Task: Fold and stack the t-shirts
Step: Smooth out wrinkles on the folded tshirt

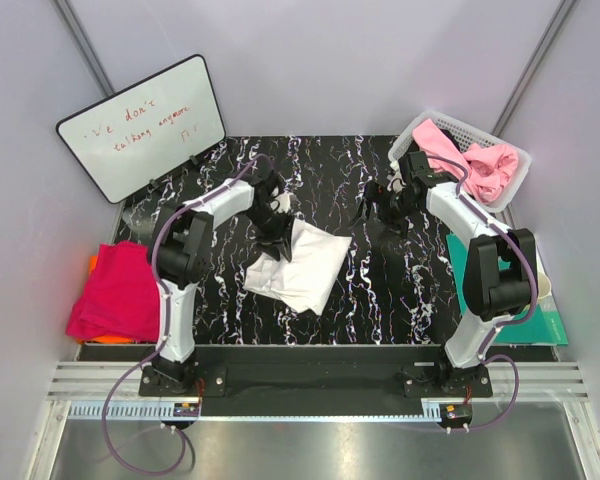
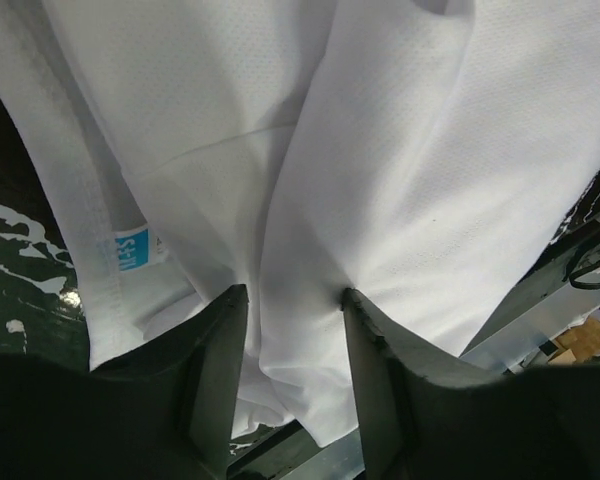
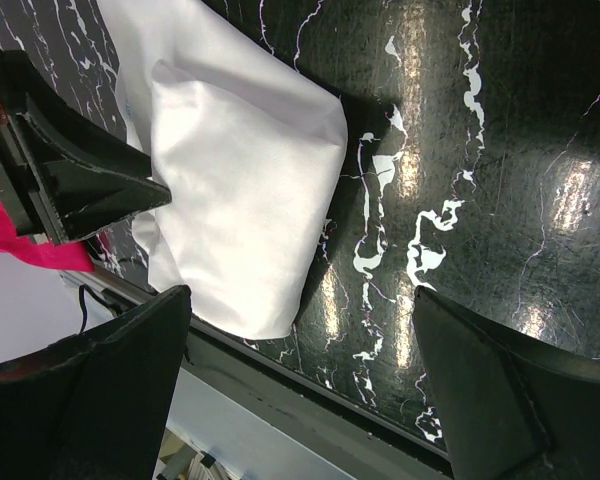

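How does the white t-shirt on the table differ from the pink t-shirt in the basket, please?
The white t-shirt lies partly folded and flat; the pink t-shirt is crumpled in a heap. The white t-shirt rests on the black marbled table; the pink t-shirt sits in the white mesh basket at the far right corner. Both are soft cloth.

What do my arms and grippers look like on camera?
The left arm and right arm match: white links, black joints, a purple cable trailing from each base. The left gripper and right gripper are black, with two broad wedge-shaped fingers.
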Robot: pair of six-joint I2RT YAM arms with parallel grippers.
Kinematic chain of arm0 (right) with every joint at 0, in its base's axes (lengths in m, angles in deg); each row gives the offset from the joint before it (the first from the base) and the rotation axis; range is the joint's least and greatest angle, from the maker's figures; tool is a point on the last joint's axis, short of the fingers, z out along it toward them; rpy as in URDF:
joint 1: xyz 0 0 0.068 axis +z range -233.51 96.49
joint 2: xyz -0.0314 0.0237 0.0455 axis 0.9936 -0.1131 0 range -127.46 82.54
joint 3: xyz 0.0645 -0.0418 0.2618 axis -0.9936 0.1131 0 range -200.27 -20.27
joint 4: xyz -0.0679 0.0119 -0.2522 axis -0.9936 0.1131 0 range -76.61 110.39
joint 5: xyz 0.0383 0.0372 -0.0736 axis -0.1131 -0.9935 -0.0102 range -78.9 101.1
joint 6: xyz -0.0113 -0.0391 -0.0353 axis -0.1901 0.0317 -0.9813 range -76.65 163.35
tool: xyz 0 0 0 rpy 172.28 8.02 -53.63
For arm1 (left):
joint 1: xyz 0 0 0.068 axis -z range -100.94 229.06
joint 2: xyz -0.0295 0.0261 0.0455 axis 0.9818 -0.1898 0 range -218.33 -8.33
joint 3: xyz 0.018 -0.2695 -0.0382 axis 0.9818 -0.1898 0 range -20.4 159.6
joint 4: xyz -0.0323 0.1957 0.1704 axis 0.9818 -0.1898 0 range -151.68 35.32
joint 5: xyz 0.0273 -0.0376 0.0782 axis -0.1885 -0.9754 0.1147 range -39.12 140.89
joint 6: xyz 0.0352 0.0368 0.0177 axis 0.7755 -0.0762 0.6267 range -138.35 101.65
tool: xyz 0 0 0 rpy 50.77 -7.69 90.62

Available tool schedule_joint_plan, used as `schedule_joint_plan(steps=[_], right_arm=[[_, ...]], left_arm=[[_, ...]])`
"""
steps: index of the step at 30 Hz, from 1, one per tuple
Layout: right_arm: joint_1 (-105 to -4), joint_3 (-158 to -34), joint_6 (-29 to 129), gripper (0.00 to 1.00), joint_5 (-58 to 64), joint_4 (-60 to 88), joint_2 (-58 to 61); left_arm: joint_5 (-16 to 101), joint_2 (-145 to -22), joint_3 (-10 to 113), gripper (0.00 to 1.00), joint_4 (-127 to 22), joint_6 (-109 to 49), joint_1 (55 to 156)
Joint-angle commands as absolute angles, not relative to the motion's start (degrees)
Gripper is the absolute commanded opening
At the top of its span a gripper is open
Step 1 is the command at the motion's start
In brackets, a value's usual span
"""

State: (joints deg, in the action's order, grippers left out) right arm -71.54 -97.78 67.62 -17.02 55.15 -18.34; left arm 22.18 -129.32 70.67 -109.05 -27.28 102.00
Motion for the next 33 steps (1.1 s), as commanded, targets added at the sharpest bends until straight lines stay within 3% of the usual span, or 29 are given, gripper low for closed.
schedule_joint_plan(steps=[1, 4, 7, 21, 33], right_arm=[[-71.73, -98.14, 67.60, 1.00, -17.56, 54.09, -15.81], [-71.73, -98.40, 67.69, 1.00, -17.73, 54.09, -15.98], [-71.73, -98.49, 67.69, 1.00, -17.73, 54.17, -15.89], [-71.73, -97.61, 67.34, 1.00, -18.61, 53.91, -16.68], [-71.64, -98.40, 66.72, 1.00, -19.84, 54.00, -18.18]], left_arm=[[21.18, -130.32, 73.55, 0.41, -108.74, -26.35, 102.53], [20.91, -131.02, 73.82, 0.31, -108.65, -26.18, 102.88], [20.30, -131.20, 74.17, 0.01, -108.82, -26.35, 103.06], [27.68, -114.77, 75.32, 0.00, -109.44, -29.86, 102.35], [30.49, -117.66, 66.18, 0.00, -108.74, -29.60, 95.50]])
